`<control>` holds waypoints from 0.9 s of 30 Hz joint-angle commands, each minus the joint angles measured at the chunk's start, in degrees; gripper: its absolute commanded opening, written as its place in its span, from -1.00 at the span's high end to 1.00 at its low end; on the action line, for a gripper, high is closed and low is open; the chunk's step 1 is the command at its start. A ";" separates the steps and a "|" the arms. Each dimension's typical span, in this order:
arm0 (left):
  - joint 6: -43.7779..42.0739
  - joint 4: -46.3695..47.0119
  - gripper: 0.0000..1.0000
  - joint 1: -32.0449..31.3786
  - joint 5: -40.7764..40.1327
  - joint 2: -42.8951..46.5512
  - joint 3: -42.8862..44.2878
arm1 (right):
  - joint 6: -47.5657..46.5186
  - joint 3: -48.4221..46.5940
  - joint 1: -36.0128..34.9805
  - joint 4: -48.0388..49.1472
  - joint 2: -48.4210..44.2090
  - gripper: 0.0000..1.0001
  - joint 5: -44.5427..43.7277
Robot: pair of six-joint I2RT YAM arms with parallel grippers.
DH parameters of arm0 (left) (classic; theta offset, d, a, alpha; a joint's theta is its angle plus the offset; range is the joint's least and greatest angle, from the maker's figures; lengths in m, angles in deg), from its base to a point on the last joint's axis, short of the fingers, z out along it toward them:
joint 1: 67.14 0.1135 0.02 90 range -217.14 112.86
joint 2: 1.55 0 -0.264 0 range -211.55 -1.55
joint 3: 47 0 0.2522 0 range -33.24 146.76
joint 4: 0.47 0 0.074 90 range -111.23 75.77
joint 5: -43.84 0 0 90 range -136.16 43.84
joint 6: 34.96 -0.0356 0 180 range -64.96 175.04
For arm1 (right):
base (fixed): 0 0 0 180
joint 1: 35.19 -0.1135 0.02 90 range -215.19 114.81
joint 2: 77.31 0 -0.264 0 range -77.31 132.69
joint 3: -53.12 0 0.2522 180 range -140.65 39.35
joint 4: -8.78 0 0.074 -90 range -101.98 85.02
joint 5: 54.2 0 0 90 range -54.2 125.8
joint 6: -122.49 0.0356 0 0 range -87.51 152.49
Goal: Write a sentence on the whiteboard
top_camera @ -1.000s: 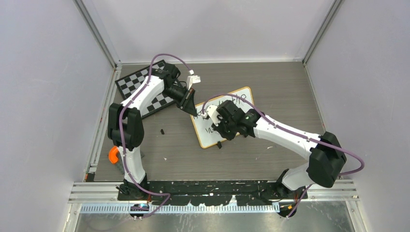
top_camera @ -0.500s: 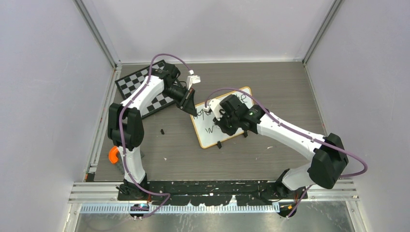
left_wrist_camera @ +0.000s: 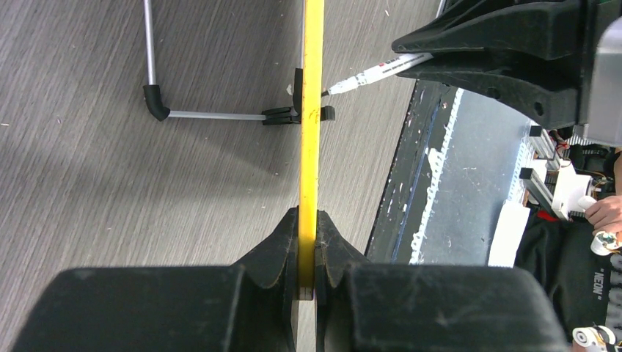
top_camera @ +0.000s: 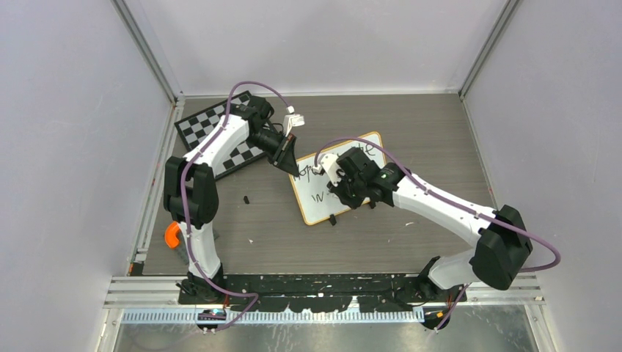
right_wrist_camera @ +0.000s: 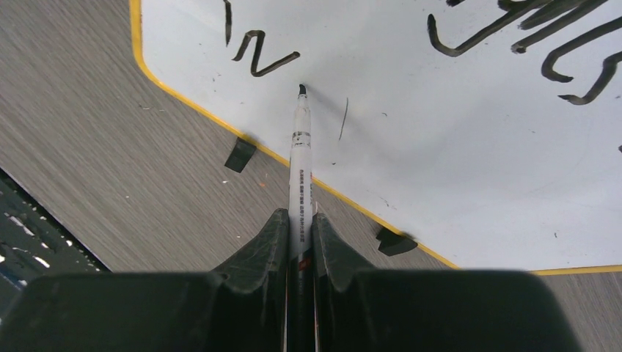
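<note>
The whiteboard (top_camera: pixel 317 202) lies mid-table, white with an orange-yellow rim and black writing on it. My left gripper (top_camera: pixel 292 167) is shut on the board's far-left rim, which shows edge-on as a yellow strip (left_wrist_camera: pixel 311 147) in the left wrist view. My right gripper (top_camera: pixel 339 192) is shut on a white marker (right_wrist_camera: pixel 300 169) above the board (right_wrist_camera: pixel 455 147). The marker's black tip points at the white surface just below a written "N"; I cannot tell whether it touches. The marker also shows in the left wrist view (left_wrist_camera: pixel 374 72).
A black-and-white chessboard (top_camera: pixel 202 125) lies at the back left under the left arm. A small black piece (top_camera: pixel 246 199) lies on the table left of the whiteboard. An orange object (top_camera: pixel 172 234) sits at the table's left edge. Two black clip feet (right_wrist_camera: pixel 240 155) sit at the board's near rim.
My right gripper with the marker has moved only slightly across the board. The left arm has not moved.
</note>
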 commanded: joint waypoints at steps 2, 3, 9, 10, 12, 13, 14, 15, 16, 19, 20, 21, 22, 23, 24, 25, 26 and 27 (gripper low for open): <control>0.79 -0.11 1.00 0.09 -0.33 -0.48 1.36 | 0.71 -1.67 0.15 2.41 1.15 0.99 -3.63; 0.76 -0.11 1.00 0.09 -0.33 -0.42 1.27 | 0.77 -1.85 0.20 2.52 1.32 1.00 -3.90; 0.84 0.05 1.00 0.09 -0.26 -0.54 1.37 | 1.45 -2.93 0.57 3.50 1.94 1.00 -5.14; 0.81 0.07 1.00 0.09 -0.25 -0.66 1.47 | 1.47 -3.18 0.65 3.63 2.04 0.99 -5.03; 0.83 0.03 1.00 0.09 -0.25 -0.89 1.70 | 1.63 -3.47 0.66 3.89 2.47 0.99 -4.55; 0.91 0.07 1.00 0.08 -0.17 -0.99 1.80 | 1.65 -3.68 0.66 3.87 2.68 1.00 -4.24; 0.82 -0.01 1.00 0.09 -0.16 -1.08 1.90 | 1.65 -3.82 0.63 3.86 2.86 0.99 -3.88; 0.75 -0.09 1.00 0.09 -0.16 -1.16 1.99 | 1.72 -3.97 0.62 3.86 2.99 1.00 -3.60; 0.81 -0.09 1.00 0.09 -0.16 -1.19 2.08 | 1.66 -4.10 0.67 3.86 3.10 0.99 -3.27; 0.73 -0.11 1.00 0.04 -0.24 -1.17 2.19 | 1.65 -4.44 0.61 3.86 3.36 0.99 -2.80; 0.67 -0.14 1.00 0.08 -0.24 -1.25 2.19 | 1.65 -4.59 0.58 3.90 3.33 0.99 -2.78; 0.64 -0.15 1.00 0.09 -0.25 -1.31 2.21 | 1.65 -4.70 0.56 3.94 3.29 1.00 -2.77; 0.64 -0.19 1.00 0.09 -0.20 -1.35 2.27 | 1.65 -4.87 0.54 3.94 3.21 1.00 -2.84; 0.57 -0.21 1.00 0.02 -0.24 -1.38 2.28 | 1.65 -5.02 0.60 3.92 3.12 1.00 -2.98; 0.56 -0.28 1.00 0.08 -0.25 -1.51 2.28 | 1.58 -5.12 0.63 4.02 3.03 1.00 -3.22; 0.45 -0.33 1.00 0.04 -0.25 -1.54 2.28 | 1.51 -5.16 0.65 4.02 3.03 0.99 -3.48; 0.45 -0.29 1.00 0.08 -0.25 -1.55 2.28 | 1.41 -5.21 0.66 4.03 3.02 0.99 -3.67; 0.48 -0.27 1.00 0.09 -0.23 -1.62 2.31 | 1.39 -5.25 0.67 4.03 3.02 1.00 -3.97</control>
